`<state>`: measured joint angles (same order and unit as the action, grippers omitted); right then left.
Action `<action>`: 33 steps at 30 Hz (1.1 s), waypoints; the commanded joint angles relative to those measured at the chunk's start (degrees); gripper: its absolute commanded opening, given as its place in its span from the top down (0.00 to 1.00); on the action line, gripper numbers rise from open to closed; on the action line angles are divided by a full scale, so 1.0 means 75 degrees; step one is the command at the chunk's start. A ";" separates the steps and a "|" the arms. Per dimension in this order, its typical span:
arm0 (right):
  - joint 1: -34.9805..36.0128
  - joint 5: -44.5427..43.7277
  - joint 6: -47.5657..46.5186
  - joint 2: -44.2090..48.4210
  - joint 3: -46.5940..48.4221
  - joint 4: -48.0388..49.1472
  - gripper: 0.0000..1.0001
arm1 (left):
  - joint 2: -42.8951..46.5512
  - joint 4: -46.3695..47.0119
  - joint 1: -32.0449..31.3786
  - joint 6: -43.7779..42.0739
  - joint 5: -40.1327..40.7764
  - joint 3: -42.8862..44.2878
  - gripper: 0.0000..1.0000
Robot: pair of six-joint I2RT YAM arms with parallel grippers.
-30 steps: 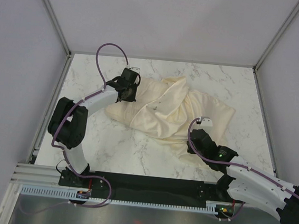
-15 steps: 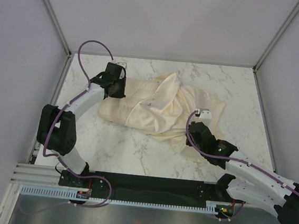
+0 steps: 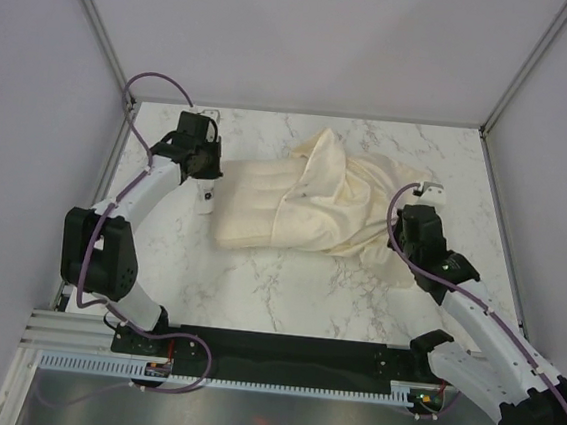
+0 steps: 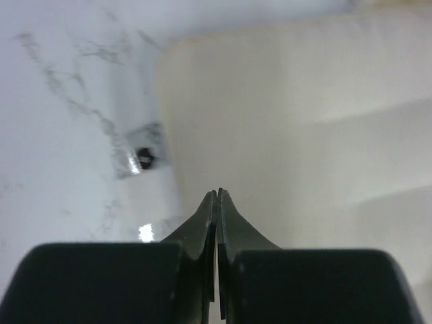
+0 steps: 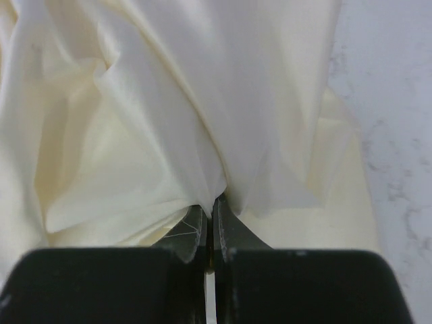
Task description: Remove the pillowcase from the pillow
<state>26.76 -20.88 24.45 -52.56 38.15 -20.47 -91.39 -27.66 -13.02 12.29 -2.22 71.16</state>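
left gripper (image 4: 217,196): my fingers are pressing together to a hairline slit, with the tips sitting just inside the left edge of the pillow (image 4: 304,135). I cannot tell whether any seam is nipped between them.
clear strip with a black spot: it is lying over the marble just beside that pillow edge, apart from my fingers.
pillow: it is lying across the middle of the table (image 3: 257,280), its left part showing bare and its right part running into the sack.
pillowcase (image 3: 351,189): it is bunching in soft folds over the pillow's right part, with one flap standing up toward the far side.
right gripper (image 5: 210,202): my fingers are clamping tight on a gathered pinch of pillowcase cloth, with folds fanning out from the tips.
step in hand: as I judge it, I am drawing the sack off to the right while the left end wants anchoring.
doing it well: I should be pulling low and straight along the pillow's length. My left fingers need to have cushion and not air, or the pillow will likely slide along with the cloth. My right pinch should be taking cloth only, never the pillow's corner.
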 commanded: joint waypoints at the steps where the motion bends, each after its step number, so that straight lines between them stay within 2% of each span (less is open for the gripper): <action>1: -0.0801 -0.1235 -0.0681 0.0293 0.0374 -0.0681 1.00 | 0.0303 0.0125 0.0786 -0.0385 0.1222 -0.0007 0.98; 5: -0.1282 -0.0990 -0.0822 0.0292 0.0456 -0.0681 1.00 | 0.0385 0.0125 0.0845 -0.0339 0.1164 -0.0030 0.98; 8: -0.1436 -0.0651 -0.0880 0.0223 0.0468 -0.0634 1.00 | 0.0455 0.0161 0.0822 -0.0269 0.0718 -0.0054 0.98; 11: -0.1436 -0.0322 -0.0904 0.0047 0.0398 -0.0564 1.00 | 0.0549 0.0219 0.0389 -0.0105 0.0368 -0.0147 0.98; 13: -0.1436 -0.0040 -0.0869 -0.0047 0.0222 -0.0447 1.00 | 0.0573 0.0219 -0.0231 -0.0057 0.0179 -0.0288 0.97; 15: -0.1436 0.0123 -0.0822 -0.0082 0.0082 -0.0307 1.00 | 0.0538 0.0184 -0.0618 0.0106 0.0168 -0.0439 0.90; 16: -0.1447 0.0148 -0.0799 -0.0094 0.0046 -0.0306 1.00 | 0.0503 0.0149 -0.0643 0.0176 -0.0170 -0.0452 0.87; 18: -0.1447 0.0183 -0.0764 -0.0106 -0.0001 -0.0283 1.00 | 0.0409 0.0149 -0.0655 0.0434 -0.0604 -0.0476 0.58; 19: -0.1436 0.0241 -0.0764 -0.0118 -0.0012 -0.0259 1.00 | 0.0269 0.0149 -0.0678 0.0528 -0.1129 -0.0464 0.31; 20: -0.1436 0.0265 -0.0764 -0.0106 -0.0013 -0.0259 1.00 | 0.0198 0.0149 -0.0679 0.0552 -0.1424 -0.0464 0.21; 21: -0.1436 0.0265 -0.0810 -0.0118 -0.0013 -0.0247 1.00 | 0.0116 0.0172 -0.0725 0.0575 -0.1961 -0.0487 0.15; 22: -0.1436 0.0253 -0.0834 -0.0118 -0.0013 -0.0247 1.00 | -0.0128 0.0149 -0.0772 0.0622 -0.2128 -0.0511 0.10; 23: -0.1447 0.0253 -0.0857 -0.0129 0.0022 -0.0236 1.00 | -0.0258 0.0114 -0.0900 0.0634 -0.2200 -0.0476 0.00; 25: -0.1436 0.0312 -0.0892 -0.0164 0.0034 -0.0224 1.00 | -0.0586 -0.0096 -0.1029 0.0646 -0.2108 -0.0406 0.00; 31: -0.1436 0.0511 -0.0799 -0.0188 0.0069 0.0010 1.00 | -0.0950 -0.0554 -0.1311 0.0482 -0.0656 -0.0265 0.00; 33: -0.1436 0.0628 -0.0752 -0.0211 0.0058 0.0080 1.00 | -0.1161 -0.0589 -0.1405 0.0412 -0.0606 -0.0206 0.00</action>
<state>15.90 -18.90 17.78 -54.06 37.82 -25.23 -97.38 -28.40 -22.31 15.55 -9.74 68.53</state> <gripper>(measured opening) 0.026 0.995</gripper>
